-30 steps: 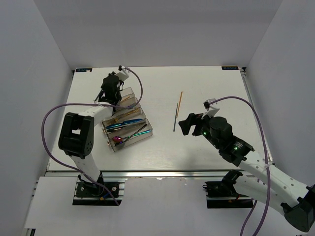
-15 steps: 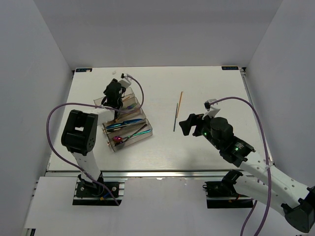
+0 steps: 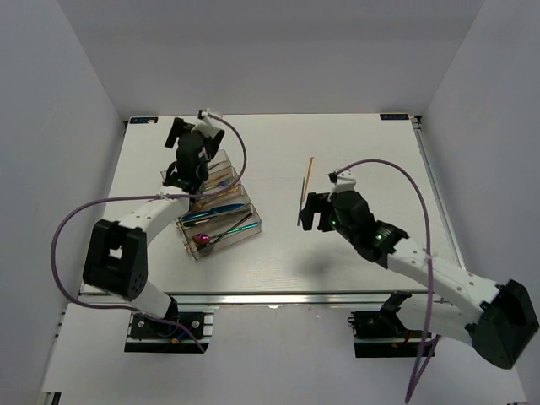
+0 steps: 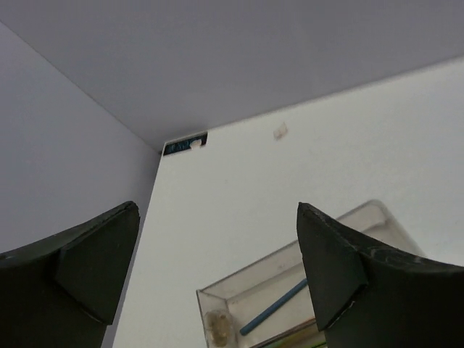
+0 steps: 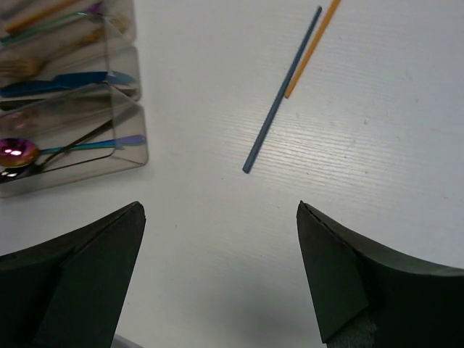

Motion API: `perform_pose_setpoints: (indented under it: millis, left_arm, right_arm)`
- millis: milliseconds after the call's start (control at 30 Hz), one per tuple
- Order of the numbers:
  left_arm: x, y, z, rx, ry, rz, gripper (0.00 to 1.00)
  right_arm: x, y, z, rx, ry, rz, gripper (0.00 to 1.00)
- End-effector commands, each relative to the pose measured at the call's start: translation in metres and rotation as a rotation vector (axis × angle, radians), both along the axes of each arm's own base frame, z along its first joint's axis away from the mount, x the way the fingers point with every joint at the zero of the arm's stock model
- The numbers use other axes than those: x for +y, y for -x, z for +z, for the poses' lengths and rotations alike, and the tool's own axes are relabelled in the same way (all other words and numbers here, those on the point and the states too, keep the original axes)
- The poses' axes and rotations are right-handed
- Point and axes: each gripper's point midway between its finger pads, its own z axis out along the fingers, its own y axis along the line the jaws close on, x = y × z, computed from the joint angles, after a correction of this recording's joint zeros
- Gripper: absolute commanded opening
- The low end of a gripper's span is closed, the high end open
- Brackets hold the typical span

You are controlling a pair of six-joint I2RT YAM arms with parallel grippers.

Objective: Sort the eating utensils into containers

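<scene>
The clear containers tray (image 3: 256, 221) lies left of centre with several coloured utensils in its compartments. My left gripper (image 3: 187, 131) hovers open and empty over its far end. In the left wrist view the tray's corner (image 4: 217, 299) shows low between the fingers (image 4: 341, 268), with a blue chopstick (image 4: 274, 308) inside. Two utensils lie loose on the table: a blue chopstick (image 3: 301, 201) and an orange one (image 3: 310, 173). My right gripper (image 3: 314, 211) is open just beside the blue chopstick (image 5: 281, 90), which lies ahead of its fingertips next to the orange one (image 5: 312, 47).
A purple-red spoon (image 5: 18, 152) and blue pieces rest in the tray's near compartments (image 5: 130, 72). Purple cables loop from both arms. White walls enclose the table on the left, back and right.
My left gripper has opened and drawn back and up from the tray's far compartments. My right arm has lowered its gripper beside the loose chopsticks.
</scene>
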Motion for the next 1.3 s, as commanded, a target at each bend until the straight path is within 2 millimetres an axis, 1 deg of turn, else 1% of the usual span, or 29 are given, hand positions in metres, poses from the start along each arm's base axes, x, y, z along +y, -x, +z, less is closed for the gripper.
perform_pose_setpoints:
  millis: [0, 33, 67, 100, 133, 167, 200, 233, 267, 300, 333, 367, 400, 433, 467, 500, 533, 567, 600, 633, 667, 700, 733, 833, 900, 967, 1000, 1067, 1267]
  left_arm:
    - [0.001, 0.016, 0.095, -0.162, 0.222, 0.088, 0.98]
    - [0.004, 0.018, 0.104, -0.175, 0.342, 0.142, 0.98]
    - [0.005, 0.023, 0.118, -0.123, 0.375, 0.169, 0.98]
    - [0.007, 0.028, 0.118, -0.086, 0.416, 0.199, 0.98]
    - [0.005, 0.035, 0.122, -0.092, 0.552, 0.226, 0.98]
    - [0.008, 0.050, 0.110, -0.009, 0.567, 0.263, 0.98]
    - [0.008, 0.059, 0.103, 0.018, 0.599, 0.279, 0.98]
    - [0.006, 0.079, 0.088, 0.070, 0.664, 0.280, 0.98]
    - [0.005, 0.089, 0.096, 0.062, 0.708, 0.264, 0.98]
    - [0.006, 0.102, 0.071, 0.115, 0.709, 0.273, 0.98]
    - [0.007, 0.114, 0.063, 0.124, 0.730, 0.267, 0.98]
    - [0.006, 0.131, 0.074, 0.090, 0.779, 0.205, 0.98]
    - [0.008, 0.144, 0.041, 0.142, 0.755, 0.209, 0.98]
    - [0.009, 0.153, 0.033, 0.148, 0.733, 0.186, 0.98]
    - [0.013, 0.164, 0.041, 0.097, 0.747, 0.153, 0.98]
    - [0.017, 0.172, 0.013, 0.135, 0.717, 0.169, 0.98]
    - [0.022, 0.177, 0.006, 0.141, 0.685, 0.172, 0.98]
    - [0.027, 0.183, 0.003, 0.135, 0.673, 0.187, 0.98]
    - [0.029, 0.186, -0.004, 0.146, 0.662, 0.201, 0.98]
    - [0.030, 0.189, -0.014, 0.163, 0.668, 0.217, 0.98]
    - [0.029, 0.190, -0.017, 0.169, 0.677, 0.208, 0.98]
    - [0.021, 0.191, -0.019, 0.187, 0.693, 0.170, 0.98]
    - [0.018, 0.192, -0.025, 0.203, 0.702, 0.155, 0.98]
    - [0.007, 0.194, -0.036, 0.255, 0.717, 0.113, 0.98]
    - [0.004, 0.195, -0.043, 0.279, 0.722, 0.104, 0.98]
    - [-0.002, 0.195, -0.043, 0.291, 0.731, 0.077, 0.98]
    - [-0.002, 0.195, -0.043, 0.292, 0.732, 0.073, 0.98]
    - [-0.003, 0.195, -0.044, 0.296, 0.732, 0.071, 0.98]
    - [-0.005, 0.197, -0.040, 0.291, 0.740, 0.051, 0.98]
  right_arm:
    - [0.000, -0.024, 0.003, 0.049, 0.051, -0.122, 0.89]
    - [0.007, -0.036, 0.002, 0.084, 0.066, -0.164, 0.89]
    - [0.002, -0.045, -0.001, 0.095, 0.099, -0.220, 0.89]
    - [-0.002, -0.046, -0.010, 0.133, 0.154, -0.245, 0.89]
    - [-0.001, -0.053, -0.028, 0.173, 0.210, -0.270, 0.89]
    - [0.000, -0.068, -0.016, 0.159, 0.204, -0.319, 0.89]
    - [-0.001, -0.075, -0.020, 0.173, 0.223, -0.333, 0.89]
    - [-0.001, -0.090, -0.027, 0.209, 0.224, -0.334, 0.89]
    - [-0.002, -0.099, -0.031, 0.235, 0.215, -0.335, 0.88]
    - [-0.004, -0.107, -0.035, 0.263, 0.202, -0.335, 0.82]
    - [-0.005, -0.118, -0.048, 0.294, 0.205, -0.334, 0.77]
    - [-0.012, -0.137, -0.043, 0.301, 0.162, -0.345, 0.74]
    - [-0.014, -0.148, -0.045, 0.304, 0.155, -0.345, 0.65]
    - [-0.014, -0.160, -0.060, 0.325, 0.163, -0.342, 0.61]
    - [-0.018, -0.171, -0.065, 0.343, 0.154, -0.338, 0.58]
    - [-0.013, -0.189, -0.052, 0.318, 0.146, -0.332, 0.52]
    - [-0.016, -0.198, -0.075, 0.364, 0.186, -0.341, 0.52]
    - [-0.020, -0.201, -0.082, 0.390, 0.223, -0.354, 0.51]
    - [-0.013, -0.220, -0.068, 0.357, 0.212, -0.353, 0.48]
    - [-0.013, -0.225, -0.090, 0.392, 0.252, -0.347, 0.47]
    - [-0.014, -0.228, -0.095, 0.405, 0.273, -0.353, 0.47]
    - [-0.013, -0.234, -0.098, 0.404, 0.279, -0.355, 0.44]
    - [-0.010, -0.243, -0.102, 0.399, 0.284, -0.357, 0.44]
    - [-0.010, -0.255, -0.110, 0.387, 0.297, -0.375, 0.44]
    - [-0.012, -0.259, -0.114, 0.389, 0.311, -0.385, 0.43]
    - [-0.013, -0.264, -0.118, 0.385, 0.320, -0.396, 0.41]
    - [-0.016, -0.261, -0.128, 0.412, 0.347, -0.404, 0.39]
    - [-0.021, -0.264, -0.128, 0.412, 0.369, -0.431, 0.36]
    - [-0.033, -0.251, -0.157, 0.503, 0.361, -0.430, 0.24]
